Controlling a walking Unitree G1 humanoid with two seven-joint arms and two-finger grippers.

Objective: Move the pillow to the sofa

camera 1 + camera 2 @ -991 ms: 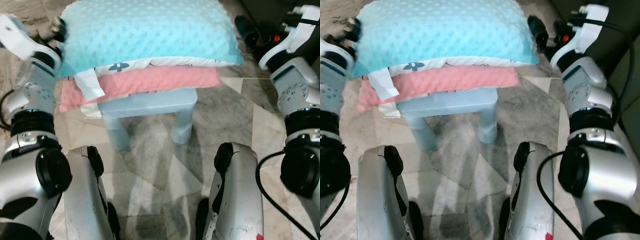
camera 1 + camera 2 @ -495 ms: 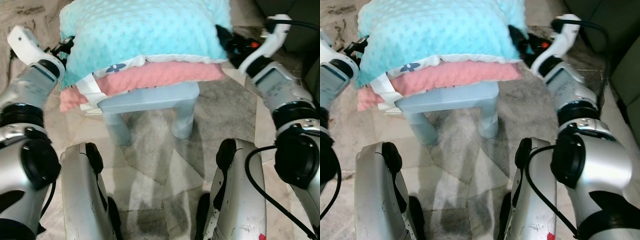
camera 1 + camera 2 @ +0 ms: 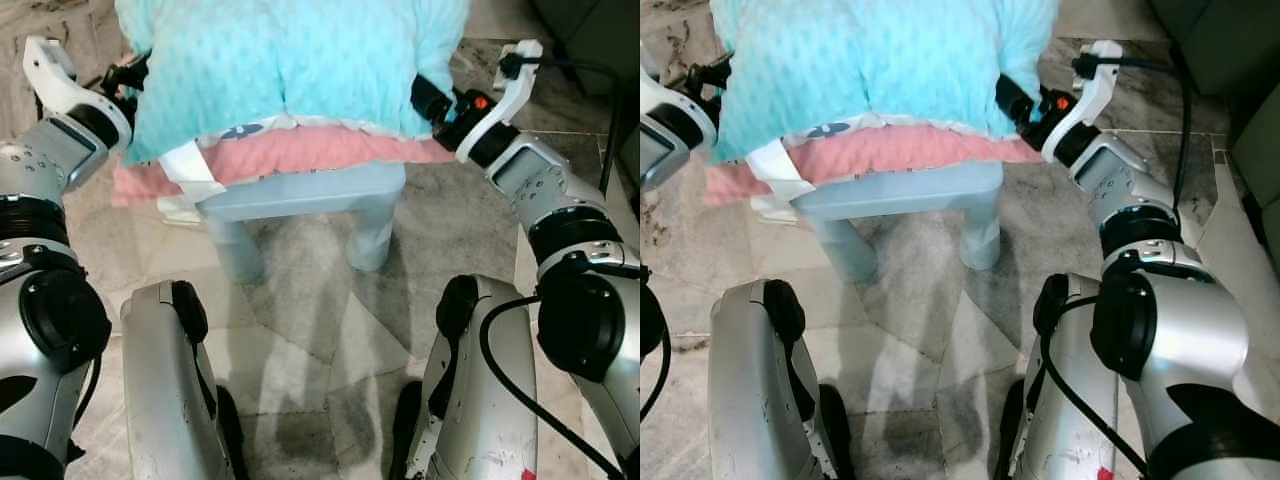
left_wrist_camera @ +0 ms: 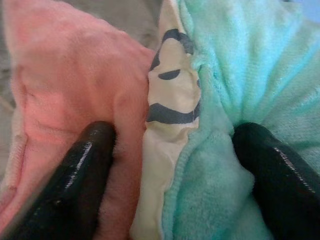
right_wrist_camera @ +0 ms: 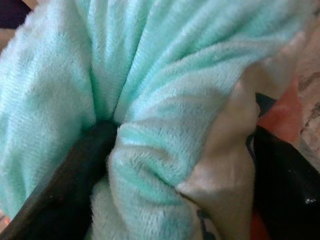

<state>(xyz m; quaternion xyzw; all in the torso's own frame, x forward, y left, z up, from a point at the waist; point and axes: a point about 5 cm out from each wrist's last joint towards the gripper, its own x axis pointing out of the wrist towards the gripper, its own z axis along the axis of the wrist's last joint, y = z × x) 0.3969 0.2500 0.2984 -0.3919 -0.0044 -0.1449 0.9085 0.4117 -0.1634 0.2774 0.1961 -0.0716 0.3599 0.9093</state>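
The turquoise pillow (image 3: 290, 60) sits atop a pink pillow (image 3: 300, 152) on a pale blue stool (image 3: 300, 195). The left gripper (image 4: 170, 165) and right gripper (image 5: 175, 165) each pinch 1 end of it, so 2 holds keep the soft bulk level for lifting.

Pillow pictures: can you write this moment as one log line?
left gripper pinching fuzzy turquoise pillow | right gripper pinching its other end | pillow atop pink pillow on pale blue stool

On the stool (image 3: 300, 195) lies a lower pillow (image 3: 300, 152) with the upper pillow (image 3: 290, 60) stacked on it, the left gripper (image 3: 128, 78) at the upper pillow's left end, the right gripper (image 3: 428, 100) at its right end.
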